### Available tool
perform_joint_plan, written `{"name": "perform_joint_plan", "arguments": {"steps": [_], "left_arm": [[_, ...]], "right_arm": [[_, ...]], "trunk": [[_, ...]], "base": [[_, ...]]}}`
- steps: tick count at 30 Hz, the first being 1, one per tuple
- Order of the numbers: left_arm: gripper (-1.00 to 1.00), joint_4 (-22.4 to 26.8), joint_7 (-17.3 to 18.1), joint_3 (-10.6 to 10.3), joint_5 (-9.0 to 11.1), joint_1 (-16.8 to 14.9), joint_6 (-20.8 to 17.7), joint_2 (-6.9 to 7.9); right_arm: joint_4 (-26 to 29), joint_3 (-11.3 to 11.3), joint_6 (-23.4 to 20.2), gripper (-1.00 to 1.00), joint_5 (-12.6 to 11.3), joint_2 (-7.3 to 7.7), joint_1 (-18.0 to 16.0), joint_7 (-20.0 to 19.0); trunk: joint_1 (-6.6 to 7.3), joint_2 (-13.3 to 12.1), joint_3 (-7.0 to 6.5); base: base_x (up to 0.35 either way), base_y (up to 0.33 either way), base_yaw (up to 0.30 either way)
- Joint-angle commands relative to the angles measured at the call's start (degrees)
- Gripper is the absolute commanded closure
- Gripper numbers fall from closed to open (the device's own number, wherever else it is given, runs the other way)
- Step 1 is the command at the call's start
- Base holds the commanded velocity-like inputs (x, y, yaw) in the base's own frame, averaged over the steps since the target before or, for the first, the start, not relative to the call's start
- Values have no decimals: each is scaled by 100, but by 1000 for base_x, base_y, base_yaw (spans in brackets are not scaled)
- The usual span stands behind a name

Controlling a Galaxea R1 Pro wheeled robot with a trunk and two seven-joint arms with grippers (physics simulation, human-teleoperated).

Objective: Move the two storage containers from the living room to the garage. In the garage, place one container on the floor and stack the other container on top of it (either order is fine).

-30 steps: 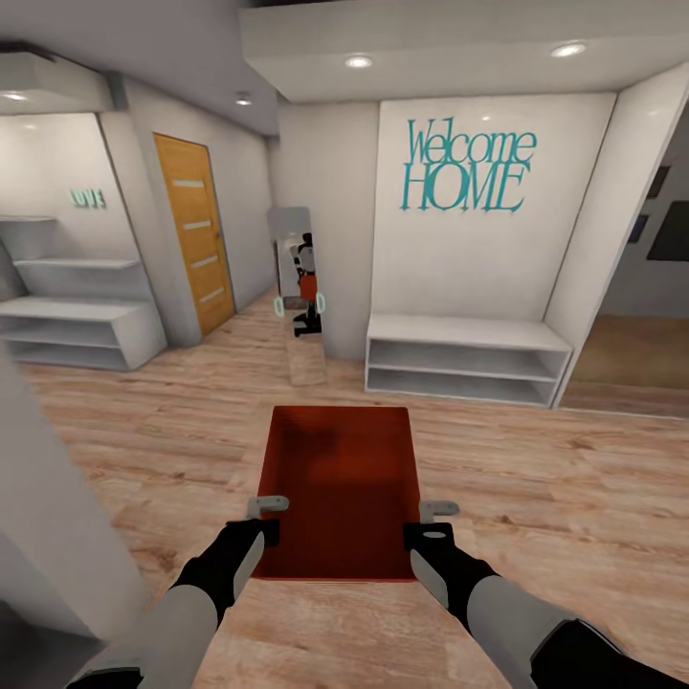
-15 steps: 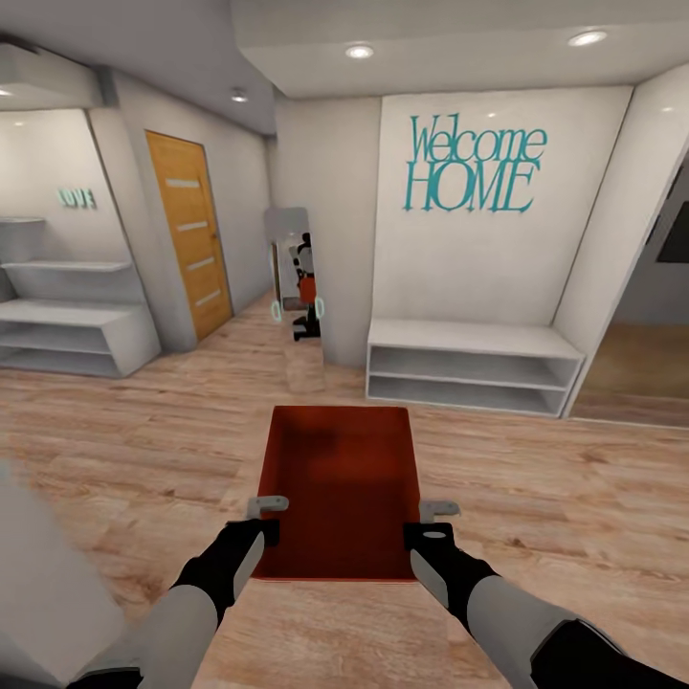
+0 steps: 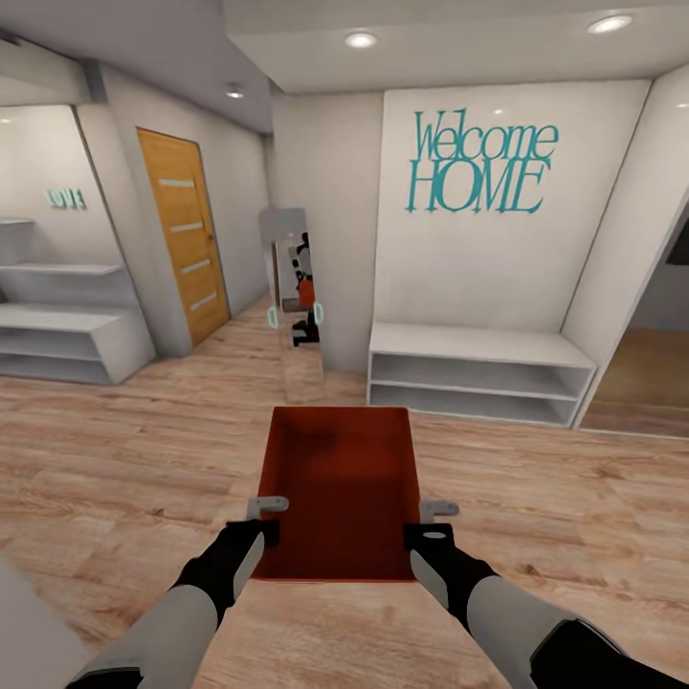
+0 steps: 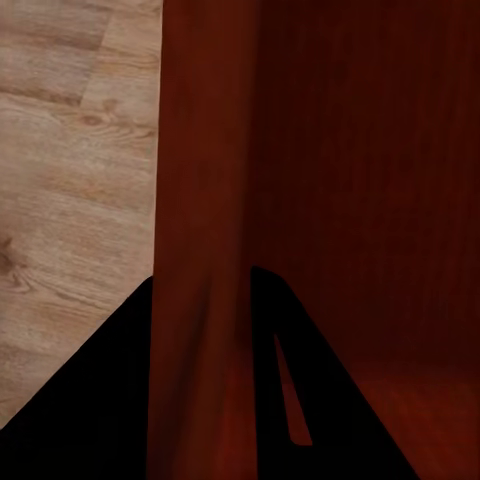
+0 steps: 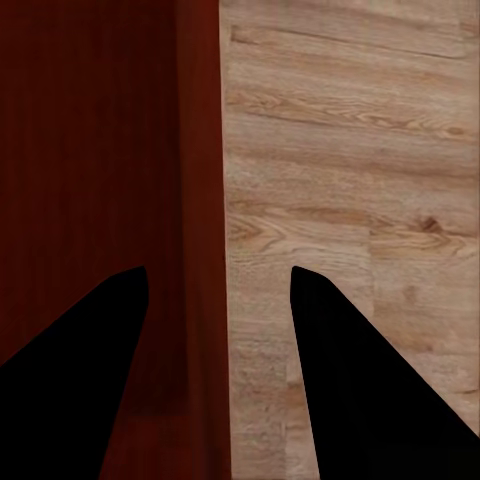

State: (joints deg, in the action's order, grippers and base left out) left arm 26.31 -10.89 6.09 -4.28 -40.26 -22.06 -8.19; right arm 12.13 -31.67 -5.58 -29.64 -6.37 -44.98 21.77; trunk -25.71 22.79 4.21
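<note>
- The left gripper (image 3: 267, 518) is closed down on the left side wall of an orange-red storage container (image 3: 342, 488), one finger outside the wall and one inside; in the left wrist view the wall (image 4: 200, 250) runs between the two dark fingers (image 4: 100, 400), which press against it.
- The right gripper (image 3: 431, 522) pinches the opposite side wall of the same container in the same way; in the right wrist view the wall (image 5: 200, 200) sits between its two dark fingers (image 5: 380, 380), though the outer finger looks slightly off the wall.
- Both grips sit near the container's near end, so most of the bin reaches forward beyond the fingertips.
- The container is carried level and open side up between the two grippers, above the light wood-plank floor (image 3: 574, 517), and its inside is bare.
- Both arms stretch forward from the lower edge of the head view, roughly parallel, forearms angled slightly inward, wrists level.
- Well ahead of the grippers stands a low white shelf unit (image 3: 478, 373) under a teal "Welcome HOME" sign (image 3: 481, 163).
- Ahead and left of the left gripper are a tall narrow mirror (image 3: 299, 287) and an orange wooden door (image 3: 185, 239).
</note>
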Motion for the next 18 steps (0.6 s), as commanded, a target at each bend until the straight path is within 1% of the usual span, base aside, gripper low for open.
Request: {"name": "perform_joint_plan", "arguments": {"steps": [1,4,6,16,18], "left_arm": [[100,-38,-19,-2,-20,1,-35,72],[100,-38,-19,-2,-20,1,-35,72],[100,-38,-19,-2,-20,1,-35,72],[100,-38,-19,-2,-20,1,-35,72],[100,-38,-19,-2,-20,1,-35,72]], "right_arm": [[185,135,-31,100,64,5,-11,2],[185,135,-31,100,64,4,-11,4],[185,135,-31,100,64,4,-11,7],[185,135,-31,100,64,12,-11,9],[185,135,-31,100,64,13,-11,7]], "trunk": [[-7,13,13],[-7,13,13],[-7,13,13],[-7,13,13],[-7,13,13]], "base": [[323,0,0],[323,0,8],[323,0,113],[323,0,248],[323,0,143]]}}
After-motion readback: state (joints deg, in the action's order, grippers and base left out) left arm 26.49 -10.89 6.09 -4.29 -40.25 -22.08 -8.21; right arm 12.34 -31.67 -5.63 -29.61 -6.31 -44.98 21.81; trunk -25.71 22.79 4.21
